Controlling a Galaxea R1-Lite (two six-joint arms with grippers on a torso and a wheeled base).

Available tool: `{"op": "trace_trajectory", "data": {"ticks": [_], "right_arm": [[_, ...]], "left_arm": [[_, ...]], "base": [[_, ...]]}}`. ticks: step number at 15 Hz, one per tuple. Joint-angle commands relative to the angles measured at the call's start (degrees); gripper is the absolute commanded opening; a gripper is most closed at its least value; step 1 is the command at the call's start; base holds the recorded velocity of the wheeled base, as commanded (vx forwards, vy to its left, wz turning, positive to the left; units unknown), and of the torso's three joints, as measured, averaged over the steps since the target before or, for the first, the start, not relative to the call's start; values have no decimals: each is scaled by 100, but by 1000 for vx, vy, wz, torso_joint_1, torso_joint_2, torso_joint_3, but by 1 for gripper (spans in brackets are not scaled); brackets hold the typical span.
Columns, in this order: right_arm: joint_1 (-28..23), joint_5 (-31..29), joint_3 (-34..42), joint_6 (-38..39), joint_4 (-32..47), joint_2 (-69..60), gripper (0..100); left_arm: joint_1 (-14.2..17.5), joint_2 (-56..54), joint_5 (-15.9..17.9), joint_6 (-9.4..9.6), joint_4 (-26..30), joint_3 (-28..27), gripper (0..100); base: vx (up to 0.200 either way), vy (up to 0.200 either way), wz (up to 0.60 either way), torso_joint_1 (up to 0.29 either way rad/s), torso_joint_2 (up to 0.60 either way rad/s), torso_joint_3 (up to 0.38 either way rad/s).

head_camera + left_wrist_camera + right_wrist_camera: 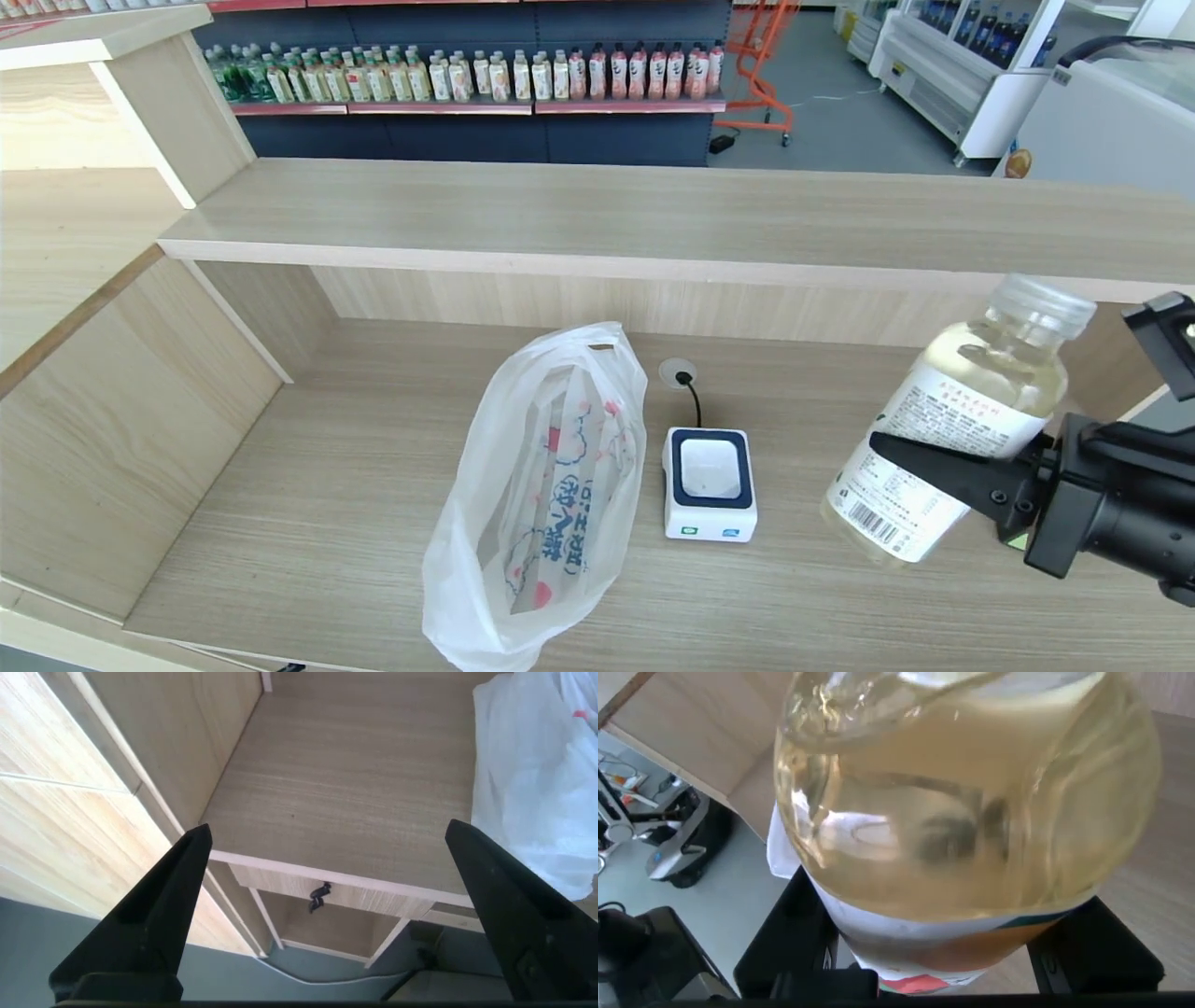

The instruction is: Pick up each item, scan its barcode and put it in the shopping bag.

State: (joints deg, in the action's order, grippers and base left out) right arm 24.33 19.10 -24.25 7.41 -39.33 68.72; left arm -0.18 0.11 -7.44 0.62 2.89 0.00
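My right gripper [934, 467] is shut on a clear bottle [952, 420] of pale yellow drink, held tilted in the air to the right of the scanner, cap up and barcode low on its white label. Up close the bottle [971, 812] shows its shoulder. The white and blue barcode scanner [709, 483] sits on the wooden counter mid-table. Left of it lies the white plastic shopping bag [541, 495], mouth open, with pink and blue print on it. My left gripper [327, 915] is open over the counter's near left edge, the bag [542, 784] off to one side.
The counter [327, 523] is a recessed wooden well with a raised ledge [653, 215] behind and a side wall on the left. A black cable [693, 397] runs from the scanner to a grommet. Shop shelves of bottles and freezers stand beyond.
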Motion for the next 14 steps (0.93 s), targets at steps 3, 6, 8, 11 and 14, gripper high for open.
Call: {"op": "trace_trajectory", "data": {"ticks": [3, 6, 8, 11, 14], "right_arm": [[19, 6, -142, 103, 4, 344, 0], [19, -3, -230, 410, 4, 669, 0], [19, -3, -238, 674, 4, 933, 0], [142, -56, -449, 700, -5, 1443, 0], [573, -557, -599, 735, -40, 1908, 0]], "left_arm": [[9, -2, -3, 8, 1, 0, 100], [9, -2, -3, 8, 1, 0, 100], [9, -2, -3, 8, 1, 0, 100], [9, -2, -3, 8, 1, 0, 100], [9, -2, -3, 8, 1, 0, 100]], "base": [[0, 133, 0, -5, 0, 2], [0, 0, 0, 0, 0, 0], [0, 0, 0, 0, 0, 0], [0, 0, 0, 0, 0, 0], [0, 0, 0, 0, 0, 0]]}}
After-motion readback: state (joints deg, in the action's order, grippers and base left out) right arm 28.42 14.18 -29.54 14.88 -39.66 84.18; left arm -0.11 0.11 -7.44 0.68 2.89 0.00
